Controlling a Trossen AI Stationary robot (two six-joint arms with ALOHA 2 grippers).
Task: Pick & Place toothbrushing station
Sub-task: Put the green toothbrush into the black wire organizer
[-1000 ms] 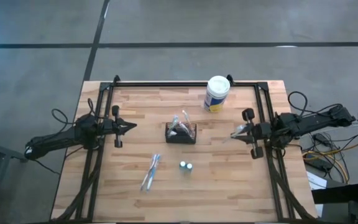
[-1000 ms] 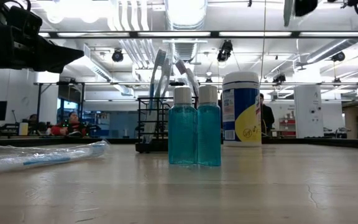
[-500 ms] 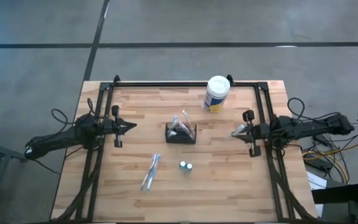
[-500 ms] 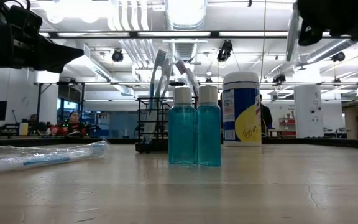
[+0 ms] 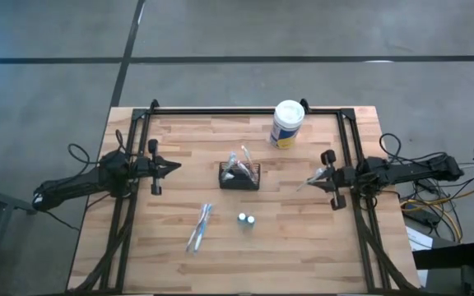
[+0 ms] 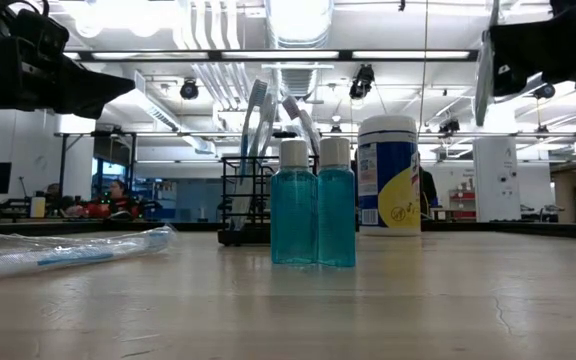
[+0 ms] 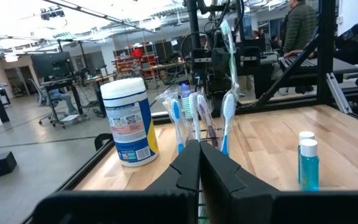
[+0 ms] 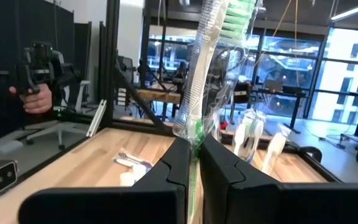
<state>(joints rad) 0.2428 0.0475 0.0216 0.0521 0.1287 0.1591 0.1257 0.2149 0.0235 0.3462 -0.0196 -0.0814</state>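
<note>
Over at 3 o'clock on the counter (image 5: 303, 247), the right gripper (image 5: 313, 178) is clamped on a wrapped toothbrush (image 8: 207, 59), pinched low on the crinkly wrapper, so I reckon it could slip or swing and miss. The caddy (image 5: 239, 175) sits dead centre, already bristling with brushes (image 7: 227, 109) that could snag it. Left gripper (image 5: 174, 167) waits at 9 o'clock, fingers together, empty.

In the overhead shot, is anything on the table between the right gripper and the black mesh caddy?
No. In the high view only bare wood lies between the right gripper, shut on a wrapped toothbrush, and the caddy.
</note>
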